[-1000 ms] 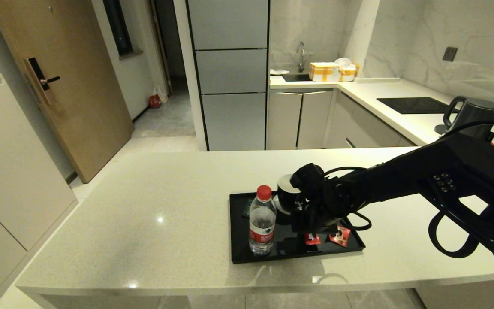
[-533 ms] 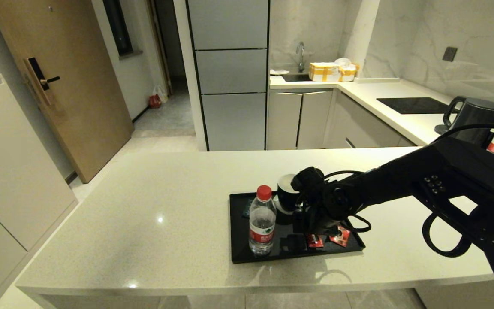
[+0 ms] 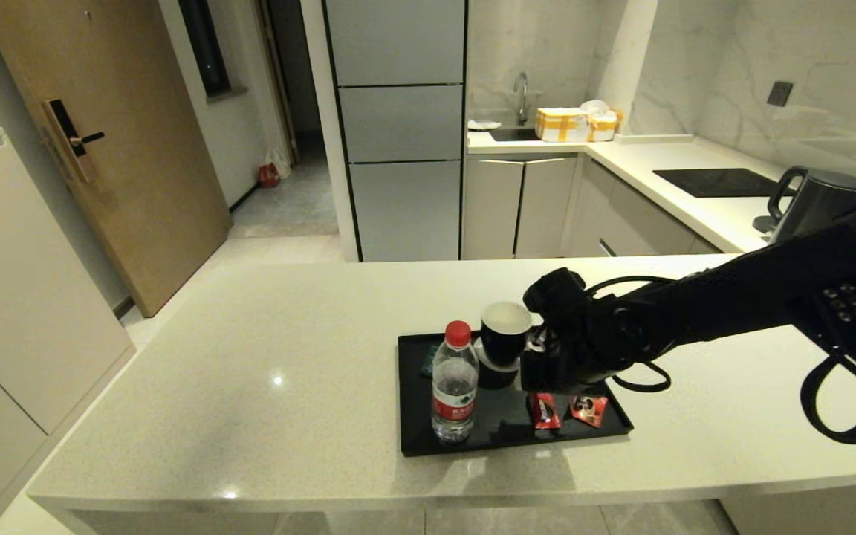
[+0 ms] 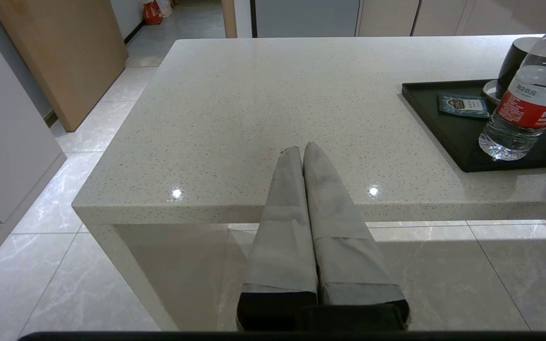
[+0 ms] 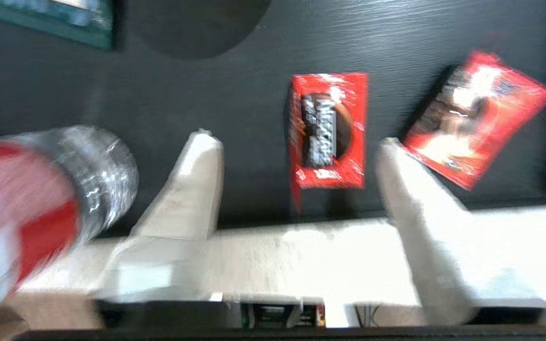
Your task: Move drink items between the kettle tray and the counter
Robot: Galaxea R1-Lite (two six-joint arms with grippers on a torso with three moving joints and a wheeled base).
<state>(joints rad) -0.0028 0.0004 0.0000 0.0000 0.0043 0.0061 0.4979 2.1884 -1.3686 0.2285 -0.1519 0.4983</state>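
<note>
Two red foil sachets point(image 3: 544, 410) point(image 3: 589, 409) lie flat on the black kettle tray point(image 3: 413, 438), near its right front corner. My right gripper point(image 3: 547, 383) hovers just above them, open and empty. In the right wrist view the gripper point(image 5: 296, 139) frames the upright sachet point(image 5: 327, 130); the tilted sachet point(image 5: 477, 118) lies beyond one finger point(image 5: 410, 189). The tray floor point(image 5: 235, 94) is bare between them. My left gripper point(image 4: 301, 149) is shut and empty, parked high before the counter's point(image 4: 254, 94) front edge.
A red-capped water bottle point(image 3: 455, 386) stands at the tray's front left, with a black cup point(image 3: 504, 334) behind it. A teal packet point(image 4: 462, 105) lies on the tray's far left. A dark kettle point(image 3: 818, 200) stands on the rear worktop.
My right gripper has risen off the tray and drawn back to the right. The left sachet, partly covered before, now lies in full view. Both sachets stay on the tray.
</note>
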